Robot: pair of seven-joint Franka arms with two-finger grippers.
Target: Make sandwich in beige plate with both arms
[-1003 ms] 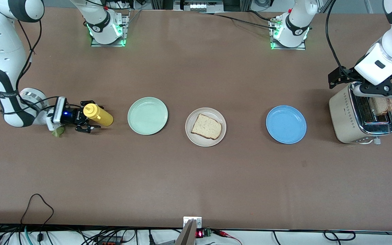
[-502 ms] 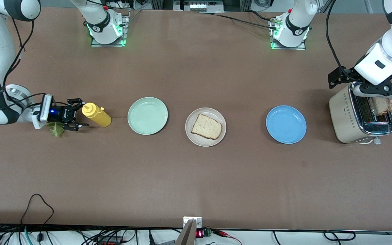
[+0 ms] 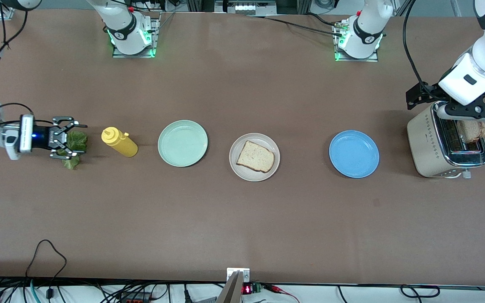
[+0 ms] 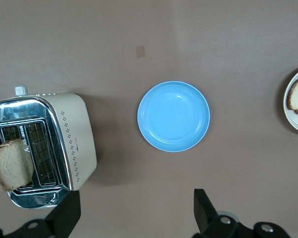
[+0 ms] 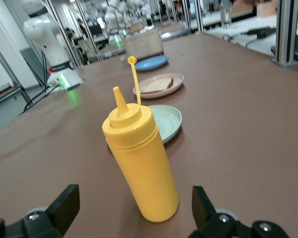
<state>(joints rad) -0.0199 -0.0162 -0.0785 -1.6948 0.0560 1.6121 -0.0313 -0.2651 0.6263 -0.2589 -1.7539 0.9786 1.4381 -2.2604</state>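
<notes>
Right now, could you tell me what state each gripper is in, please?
Left gripper: open, empty, over the toaster.
Right gripper: open, empty, over the lettuce.

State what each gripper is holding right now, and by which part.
Nothing is held. The right gripper stands open over the lettuce leaf; the left gripper waits open above the toaster.

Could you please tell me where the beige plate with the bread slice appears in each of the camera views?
Front view: beige plate mid-table, between mint-green plate and blue plate.
Left wrist view: only its edge shows.
Right wrist view: above the yellow bottle, plate.
Shared landmark: blue plate.
</notes>
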